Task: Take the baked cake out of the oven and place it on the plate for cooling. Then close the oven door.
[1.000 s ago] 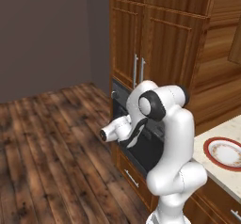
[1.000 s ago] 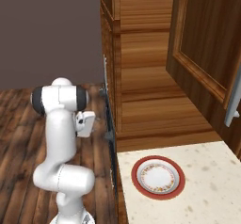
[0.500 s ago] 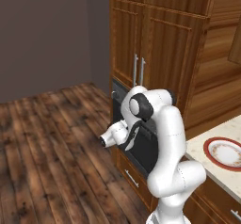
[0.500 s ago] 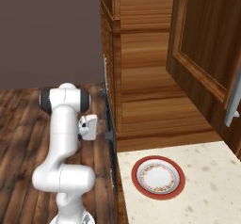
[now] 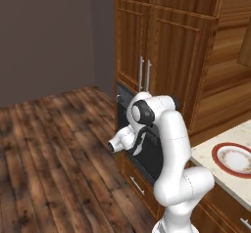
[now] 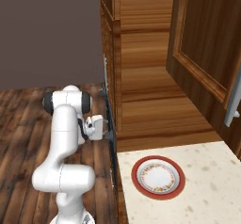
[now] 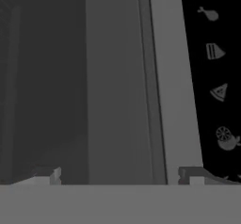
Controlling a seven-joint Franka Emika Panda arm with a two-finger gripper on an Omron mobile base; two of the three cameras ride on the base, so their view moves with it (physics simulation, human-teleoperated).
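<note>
Oven door [image 5: 147, 151] upright and shut, bar handle [image 7: 120, 84] horizontal, claw [image 7: 120, 175] spread open around it.

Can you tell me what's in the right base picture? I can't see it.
A white robot arm reaches its gripper to the edge of the dark oven door. A red-rimmed plate sits empty on the speckled counter beside wooden cabinets.

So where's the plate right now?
The plate sits on the pale speckled counter to the right of the oven. It shows at the bottom centre of the right base view and at the right edge of the left base view, with nothing on it.
</note>
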